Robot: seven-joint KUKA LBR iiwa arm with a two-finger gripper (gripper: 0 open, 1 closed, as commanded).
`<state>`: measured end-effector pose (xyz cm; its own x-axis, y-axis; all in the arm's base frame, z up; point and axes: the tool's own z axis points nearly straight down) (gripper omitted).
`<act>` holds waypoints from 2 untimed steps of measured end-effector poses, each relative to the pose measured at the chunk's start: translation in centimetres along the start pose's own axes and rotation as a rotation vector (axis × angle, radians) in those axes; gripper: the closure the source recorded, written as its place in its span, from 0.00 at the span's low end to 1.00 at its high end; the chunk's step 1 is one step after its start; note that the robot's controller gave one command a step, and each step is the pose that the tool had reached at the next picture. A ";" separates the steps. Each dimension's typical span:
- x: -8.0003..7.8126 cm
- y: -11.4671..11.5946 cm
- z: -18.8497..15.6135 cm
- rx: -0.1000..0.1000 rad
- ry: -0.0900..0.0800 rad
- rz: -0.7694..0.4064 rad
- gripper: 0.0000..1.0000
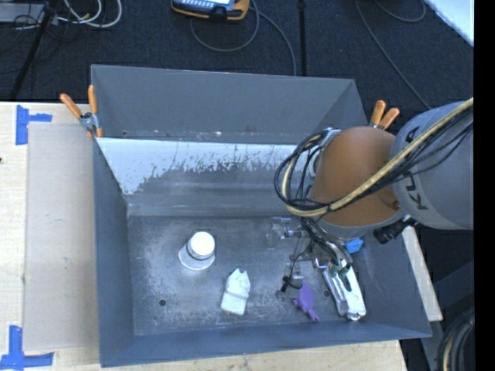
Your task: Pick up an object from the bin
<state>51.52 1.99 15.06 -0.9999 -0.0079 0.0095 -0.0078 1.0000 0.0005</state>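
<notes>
Dark flooring crossed by loose cords (271,29) is lying behind the grey metal bin (224,107), whose floor is showing scuffs and pale speckling. Over the bin's right end the grey arm (441,168) is leaning in, its orange cover (352,180) wrapped in looping black and yellow cables (298,184). Below that cover the tool (298,278) is hanging low over the bin floor, close to the near wall. Its dark parts are overlapping one another, so I cannot tell whether it is released or clenched, and nothing is plainly sitting within it. A small purple thing (307,305) is lying on the floor just beside the tool's tip, on the side toward the near wall, and I cannot tell whether the two are touching. Just to the tool's right a long silver and white piece (345,294) with green marks is slanting toward the near right corner; whether it is lying loose or belongs to the robot is unclear. To the tool's left a white crumpled lump (236,292) is resting near, and farther left, well apart, a white round cap on a clear disc (199,250) is sitting.
</notes>
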 end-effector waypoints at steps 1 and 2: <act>-0.2 0.0 -0.4 0.000 -0.007 0.000 0.00; -0.5 0.9 2.4 0.001 -0.010 -0.068 0.00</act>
<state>51.96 2.84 12.65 -0.9971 -0.0758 -0.0004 -0.0758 0.9971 -0.0002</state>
